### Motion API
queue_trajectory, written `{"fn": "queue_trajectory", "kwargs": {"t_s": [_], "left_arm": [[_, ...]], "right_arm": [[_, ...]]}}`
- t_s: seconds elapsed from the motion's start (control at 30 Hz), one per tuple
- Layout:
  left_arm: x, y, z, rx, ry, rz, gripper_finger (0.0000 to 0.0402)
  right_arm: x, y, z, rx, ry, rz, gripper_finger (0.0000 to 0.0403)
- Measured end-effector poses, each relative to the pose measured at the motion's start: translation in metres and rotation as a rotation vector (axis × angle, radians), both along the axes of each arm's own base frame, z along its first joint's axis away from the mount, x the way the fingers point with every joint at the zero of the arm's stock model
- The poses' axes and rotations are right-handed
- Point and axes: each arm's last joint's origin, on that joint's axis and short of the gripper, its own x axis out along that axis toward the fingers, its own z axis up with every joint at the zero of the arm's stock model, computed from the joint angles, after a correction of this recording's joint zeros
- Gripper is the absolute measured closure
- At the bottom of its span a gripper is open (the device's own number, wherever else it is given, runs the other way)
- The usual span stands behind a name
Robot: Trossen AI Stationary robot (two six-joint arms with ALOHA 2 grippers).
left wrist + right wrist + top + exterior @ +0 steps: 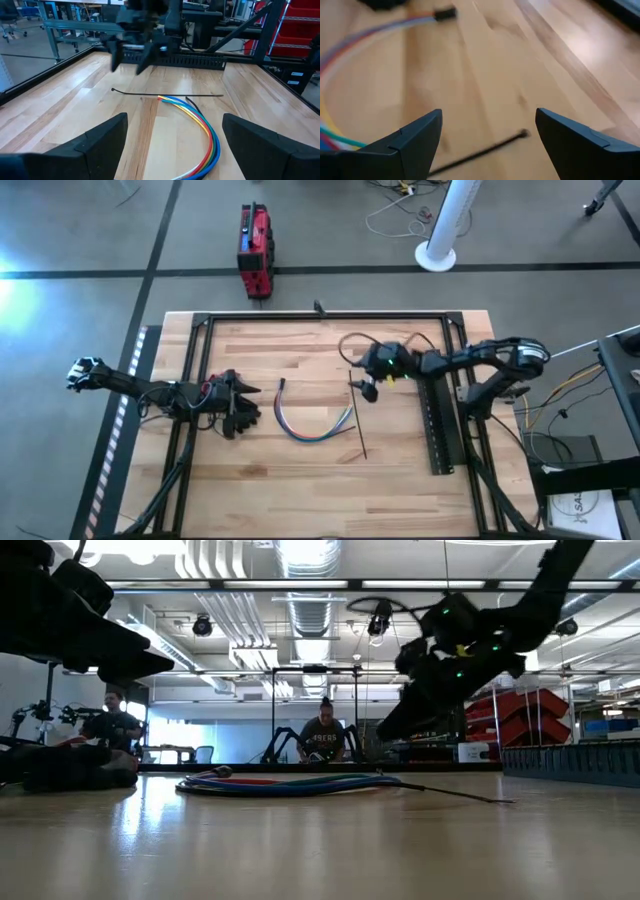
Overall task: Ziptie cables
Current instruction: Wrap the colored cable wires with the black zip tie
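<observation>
Right gripper (368,391) gapes empty above the ziptie (356,418); left gripper (247,411) likewise — beside the cables (305,424).

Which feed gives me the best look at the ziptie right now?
The left wrist view: the ziptie lies full length across the wood, just beyond the cables. The high view shows it as a thin line, the low view edge-on, and the right wrist view only one blurred end.

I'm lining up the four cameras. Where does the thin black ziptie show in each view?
High view: thin black plastic ziptie, right of centre, beside the curved coloured cables.
Low view: thin line at mid-right.
Left wrist view: across the middle.
Right wrist view: bottom centre.
Shared landmark: the cables.
</observation>
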Motion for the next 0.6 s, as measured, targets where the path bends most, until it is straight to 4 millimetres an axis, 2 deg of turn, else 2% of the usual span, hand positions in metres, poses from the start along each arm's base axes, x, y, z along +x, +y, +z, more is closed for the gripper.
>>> {"fn": "queue_trajectory", "kwargs": {"t_s": [0.1,0.23,0.47,0.6], "left_arm": [[0.0,0.0,0.0,0.0,0.0,0.0,0.009],[0.0,0.0,0.0,0.0,0.0,0.0,0.009],[0.0,0.0,0.0,0.0,0.0,0.0,0.009],[0.0,0.0,0.0,0.0,0.0,0.0,0.009]], "right_arm": [[0.005,-0.019,-0.005,0.026,0.04,0.037,0.0094],[0.005,-0.03,-0.017,0.044,0.069,0.068,0.0102],[0.0,-0.028,-0.037,0.027,0.138,0.101,0.0139],[0.004,-0.03,-0.043,-0.006,0.111,0.118,0.016]]}}
